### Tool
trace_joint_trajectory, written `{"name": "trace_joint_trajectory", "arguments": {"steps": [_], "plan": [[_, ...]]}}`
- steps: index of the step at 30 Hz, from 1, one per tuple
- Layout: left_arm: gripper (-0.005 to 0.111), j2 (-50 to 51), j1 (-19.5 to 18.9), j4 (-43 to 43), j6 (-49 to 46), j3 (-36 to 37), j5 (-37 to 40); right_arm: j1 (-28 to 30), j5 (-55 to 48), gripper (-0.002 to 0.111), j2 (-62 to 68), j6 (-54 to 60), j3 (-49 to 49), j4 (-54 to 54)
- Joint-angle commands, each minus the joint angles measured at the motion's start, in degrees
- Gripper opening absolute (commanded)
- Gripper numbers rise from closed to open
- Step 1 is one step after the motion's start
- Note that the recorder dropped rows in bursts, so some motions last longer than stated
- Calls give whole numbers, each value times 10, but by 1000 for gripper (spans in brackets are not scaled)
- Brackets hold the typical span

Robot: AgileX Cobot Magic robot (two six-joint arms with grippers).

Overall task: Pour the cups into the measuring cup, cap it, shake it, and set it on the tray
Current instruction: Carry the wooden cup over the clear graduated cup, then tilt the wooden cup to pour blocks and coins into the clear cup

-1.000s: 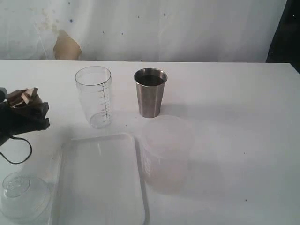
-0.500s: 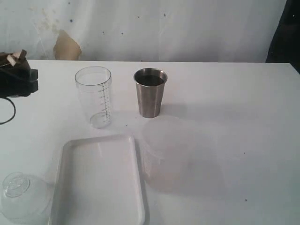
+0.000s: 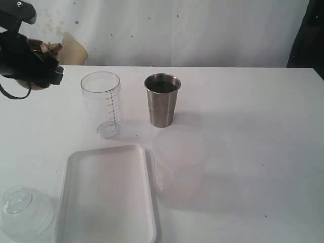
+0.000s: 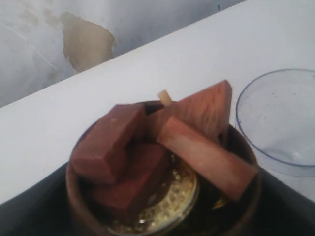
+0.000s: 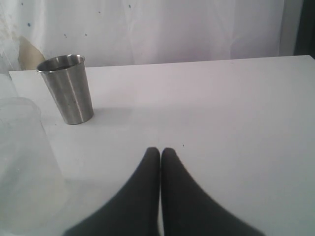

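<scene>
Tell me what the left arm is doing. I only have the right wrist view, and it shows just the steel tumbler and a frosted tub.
Observer: The left gripper holds the wooden cup in the air, to the left of the measuring cup in the exterior view.
Operator: Anything in that cup?
Observer: Yes, reddish-brown wooden blocks stick out above its rim.
Operator: Is the measuring cup ready to take them?
Observer: It stands upright with no cap on, and it looks empty.
</scene>
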State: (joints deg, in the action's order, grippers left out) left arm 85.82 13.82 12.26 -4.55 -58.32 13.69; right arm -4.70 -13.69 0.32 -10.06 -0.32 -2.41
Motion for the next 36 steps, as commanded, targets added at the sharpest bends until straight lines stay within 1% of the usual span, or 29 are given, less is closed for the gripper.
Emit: {"name": "trace_joint_trajectory", "arguments": {"steps": [1, 4, 5, 6, 7, 8, 12, 18, 22, 25, 29, 32, 36], "plan": [[0, 39, 23, 87, 39, -58, 68, -4, 0, 0, -3, -2, 3, -1], [0, 58, 48, 174, 101, -82, 93, -4, 0, 0, -3, -2, 3, -1], [0, 72, 64, 232, 130, -97, 120, -4, 0, 0, -3, -2, 3, -1], [0, 79, 71, 256, 142, -102, 132, -4, 0, 0, -3, -2, 3, -1], [0, 93, 87, 314, 173, -112, 158, -4, 0, 0, -3, -2, 3, -1], [0, 101, 100, 353, 196, -118, 175, -4, 0, 0, -3, -2, 3, -1], [0, 130, 137, 448, 225, -136, 230, -4, 0, 0, -3, -2, 3, -1], [0, 136, 172, 534, 230, -144, 272, -4, 0, 0, -3, -2, 3, -1], [0, 136, 189, 569, 230, -144, 286, -4, 0, 0, -3, -2, 3, -1], [0, 136, 195, 590, 230, -144, 290, -4, 0, 0, -3, -2, 3, -1], [0, 150, 201, 638, 223, -144, 336, -4, 0, 0, -3, -2, 3, -1], [0, 168, 210, 659, 200, -144, 362, -4, 0, 0, -3, -2, 3, -1], [0, 187, 223, 684, 200, -144, 372, -4, 0, 0, -3, -2, 3, -1]]}}
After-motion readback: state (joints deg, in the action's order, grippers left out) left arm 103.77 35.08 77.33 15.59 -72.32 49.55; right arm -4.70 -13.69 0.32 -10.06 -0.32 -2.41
